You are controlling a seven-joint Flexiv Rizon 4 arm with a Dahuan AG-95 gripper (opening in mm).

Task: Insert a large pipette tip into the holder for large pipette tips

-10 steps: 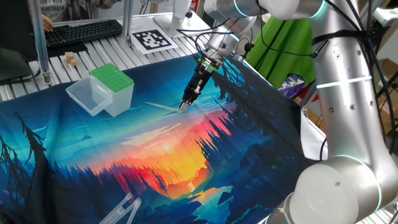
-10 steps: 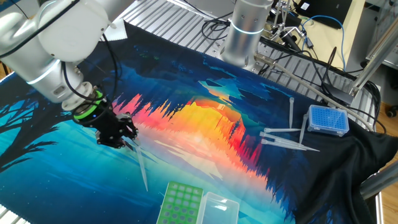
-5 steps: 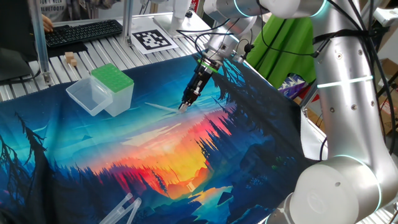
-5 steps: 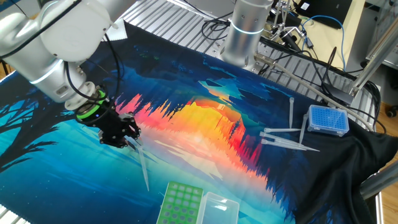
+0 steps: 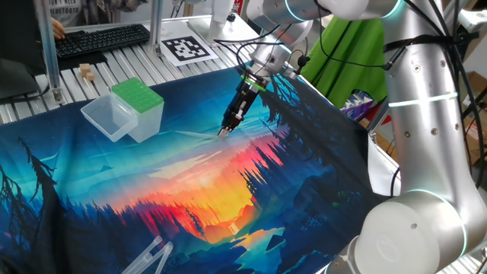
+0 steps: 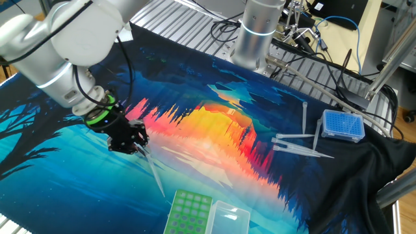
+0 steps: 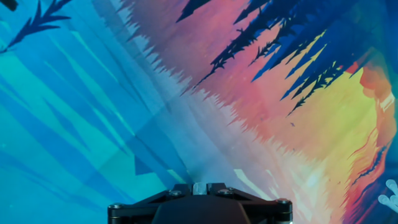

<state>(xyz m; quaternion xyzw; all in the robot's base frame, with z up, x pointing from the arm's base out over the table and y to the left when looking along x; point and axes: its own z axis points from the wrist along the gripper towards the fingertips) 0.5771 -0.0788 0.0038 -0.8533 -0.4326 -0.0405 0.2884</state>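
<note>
1. The holder for large pipette tips [image 5: 138,106] stands at the far left of the printed cloth [image 5: 114,190], in one fixed view: a small box with a bright green perforated top, frosted white sides and a clear lid [image 5: 108,118] hinged open toward the near left.
2. Between the holder and the gripper [image 5: 225,129] lies the large pipette tip [image 5: 199,132], a thin translucent cone; its long axis runs nearly level, its narrow point aimed left toward the holder, its wide end at the fingertips.
3. The gripper's jaws appear closed on that wide end, low over the cloth; the hand view shows the fingers drawn together, though the tip itself cannot be made out there.
4. In the other fixed view the tip [image 6: 155,174] slants from the gripper [image 6: 140,148] toward the holder [image 6: 190,212], its point near the green top.
5. At the far right lie loose tips [image 6: 296,144] beside a blue rack [image 6: 343,125].
</note>
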